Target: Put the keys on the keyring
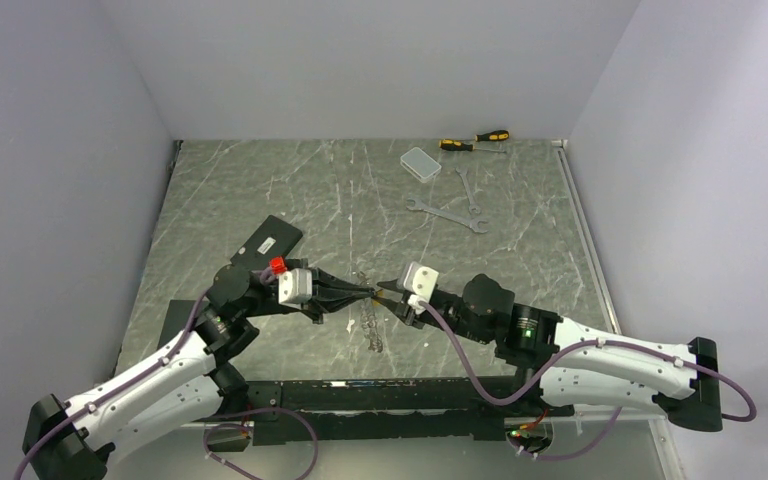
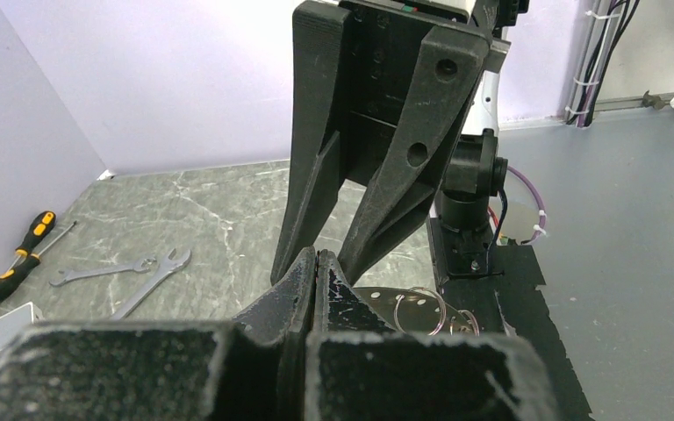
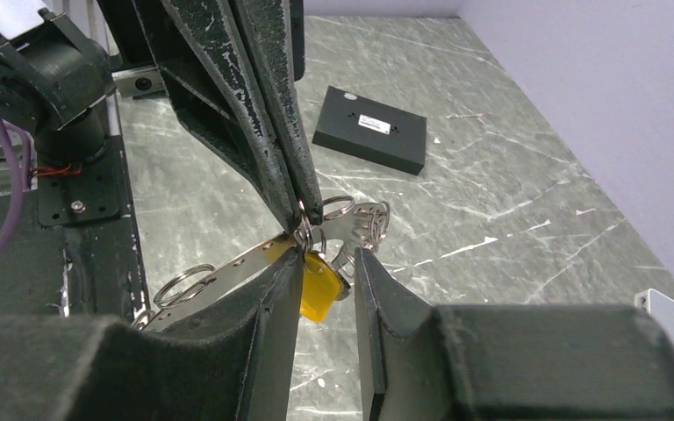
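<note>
My left gripper (image 1: 362, 293) (image 2: 316, 256) is shut on a thin split ring of the keyring (image 3: 303, 230), high above the table. From that ring hang a perforated metal strip (image 3: 219, 267) with more rings (image 2: 417, 307) and a bunch of small silver keys (image 3: 364, 224). A key with a yellow head (image 3: 319, 288) hangs from the same ring. My right gripper (image 1: 385, 290) (image 3: 326, 254) faces the left one tip to tip, open, with the yellow key between its fingers. The key rests against the left finger, and a narrow gap shows at the right finger.
Two yellow-and-black screwdrivers (image 1: 475, 141), a clear plastic box (image 1: 420, 163) and silver wrenches (image 1: 447, 214) lie at the back right. A flat black box (image 1: 270, 240) (image 3: 370, 129) lies behind the left arm. Walls close in the left, back and right sides.
</note>
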You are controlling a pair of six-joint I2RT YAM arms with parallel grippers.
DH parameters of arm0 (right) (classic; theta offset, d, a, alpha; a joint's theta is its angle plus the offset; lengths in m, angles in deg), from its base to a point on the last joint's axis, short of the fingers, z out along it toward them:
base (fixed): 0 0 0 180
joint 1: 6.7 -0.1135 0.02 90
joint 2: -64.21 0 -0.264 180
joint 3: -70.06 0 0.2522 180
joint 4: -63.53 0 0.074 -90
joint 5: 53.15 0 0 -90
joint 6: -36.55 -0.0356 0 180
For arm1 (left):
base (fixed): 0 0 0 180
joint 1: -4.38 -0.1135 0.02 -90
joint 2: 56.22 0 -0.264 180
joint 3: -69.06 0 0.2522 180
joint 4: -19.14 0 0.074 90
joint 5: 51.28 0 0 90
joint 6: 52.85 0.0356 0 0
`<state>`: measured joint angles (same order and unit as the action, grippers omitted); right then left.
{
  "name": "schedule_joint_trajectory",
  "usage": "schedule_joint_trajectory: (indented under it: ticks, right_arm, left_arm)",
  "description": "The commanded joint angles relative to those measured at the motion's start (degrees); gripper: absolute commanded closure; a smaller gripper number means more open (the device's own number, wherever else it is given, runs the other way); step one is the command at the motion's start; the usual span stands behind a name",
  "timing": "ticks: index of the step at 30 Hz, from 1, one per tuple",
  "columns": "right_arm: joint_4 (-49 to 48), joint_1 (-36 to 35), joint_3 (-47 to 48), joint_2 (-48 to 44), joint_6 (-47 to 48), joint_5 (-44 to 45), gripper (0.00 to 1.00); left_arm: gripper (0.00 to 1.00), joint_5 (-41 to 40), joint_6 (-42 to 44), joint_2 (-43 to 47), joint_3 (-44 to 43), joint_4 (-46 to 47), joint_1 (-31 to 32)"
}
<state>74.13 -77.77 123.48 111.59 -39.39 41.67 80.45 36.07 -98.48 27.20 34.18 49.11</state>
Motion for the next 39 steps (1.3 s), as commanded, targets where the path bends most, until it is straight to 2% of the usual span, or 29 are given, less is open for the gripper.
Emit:
schedule_joint_trajectory:
  ticks: [1, 25, 39]
  right_arm:
    - [-2.94, -0.21, 1.85, 0.34, 0.70, -1.75, 0.69]
    - [-1.19, -0.21, 3.80, 1.43, 1.32, -2.22, 0.70]
    - [-0.63, -0.21, 3.76, 1.27, 0.92, -2.21, 0.80]
  left_arm:
    - [1.00, -0.22, 0.38, 1.28, -1.19, 2.19, 0.01]
    - [1.00, -0.87, 2.15, 0.54, -1.09, 2.62, 0.02]
    - [1.00, -0.60, 2.20, -0.77, -0.89, 3.42, 0.01]
